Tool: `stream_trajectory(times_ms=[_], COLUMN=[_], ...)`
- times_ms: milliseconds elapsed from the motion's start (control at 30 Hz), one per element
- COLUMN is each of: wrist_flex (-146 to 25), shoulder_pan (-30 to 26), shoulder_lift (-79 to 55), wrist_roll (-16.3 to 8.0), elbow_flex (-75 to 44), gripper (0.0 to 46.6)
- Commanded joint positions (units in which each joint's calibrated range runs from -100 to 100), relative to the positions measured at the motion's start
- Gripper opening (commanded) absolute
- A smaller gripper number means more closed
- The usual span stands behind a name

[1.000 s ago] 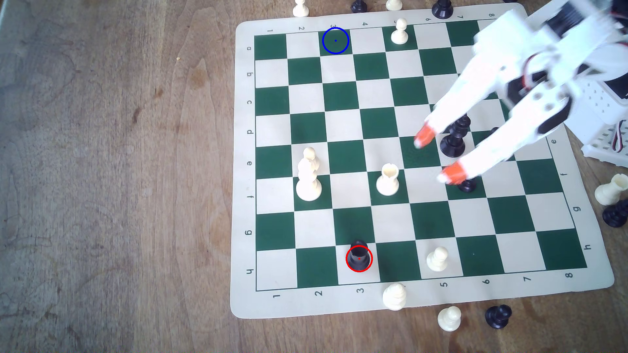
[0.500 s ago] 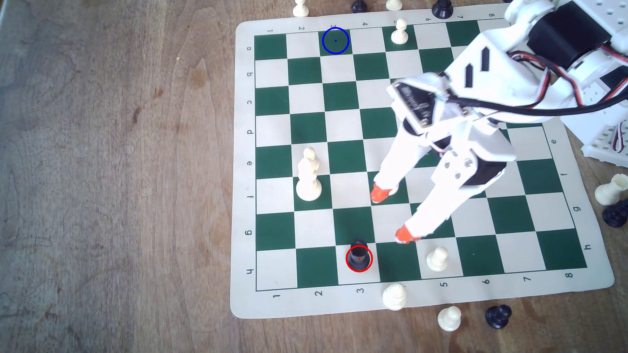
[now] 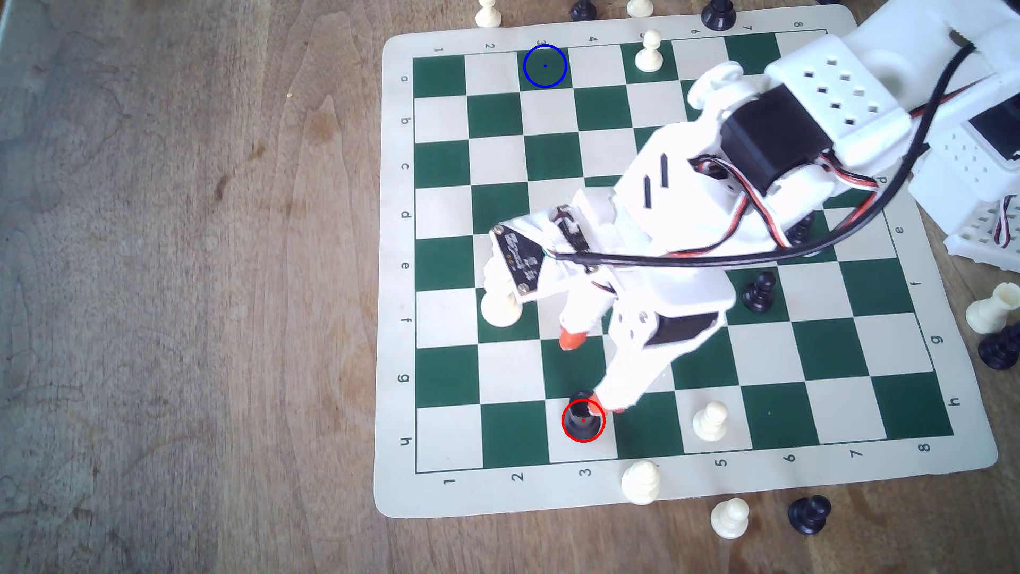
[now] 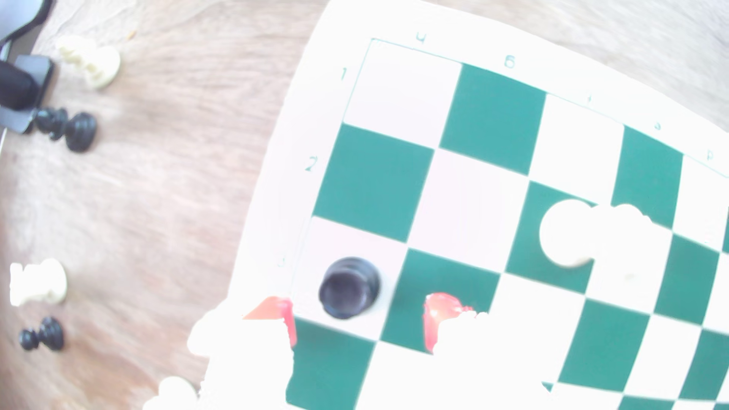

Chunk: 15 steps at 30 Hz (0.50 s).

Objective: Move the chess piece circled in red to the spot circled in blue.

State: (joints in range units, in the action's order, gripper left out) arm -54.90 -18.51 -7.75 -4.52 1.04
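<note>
The chess piece, a black rook (image 3: pixel 583 420) ringed in red, stands on a cream square in row h near the board's front edge in the exterior view. The spot (image 3: pixel 545 66), a dark green square with a blue ring and dot, lies in row a at the far edge. My gripper (image 3: pixel 586 372) is open just above the rook. One orange fingertip (image 3: pixel 603 407) sits right beside the rook's top, and the other (image 3: pixel 571 339) hangs a square further back. In the wrist view the rook (image 4: pixel 349 287) stands just ahead of the gap in my open gripper (image 4: pixel 359 315).
A white pawn (image 3: pixel 709 422) stands two squares to the exterior view's right of the rook. A white piece (image 3: pixel 640 483) rests on the board's border (image 3: pixel 397 276). My arm partly hides a tall white piece (image 3: pixel 499 312). A black pawn (image 3: pixel 759 292) stands mid-board. Loose pieces (image 3: pixel 729 517) lie off the board.
My arm has swung from the board's middle right toward the exterior view's lower left and reached the rook. The gripper has stayed open, and the rook has not moved.
</note>
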Motion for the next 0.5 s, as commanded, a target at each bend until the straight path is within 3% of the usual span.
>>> stream_trajectory(times_ms=[0, 467], wrist_flex=[0.68, 3.3], shoulder_pan=[0.32, -0.77], shoulder_lift=[0.96, 0.96], wrist_roll=[-0.2, -1.03], elbow_flex=[-3.94, 1.32], gripper=[18.3, 19.9])
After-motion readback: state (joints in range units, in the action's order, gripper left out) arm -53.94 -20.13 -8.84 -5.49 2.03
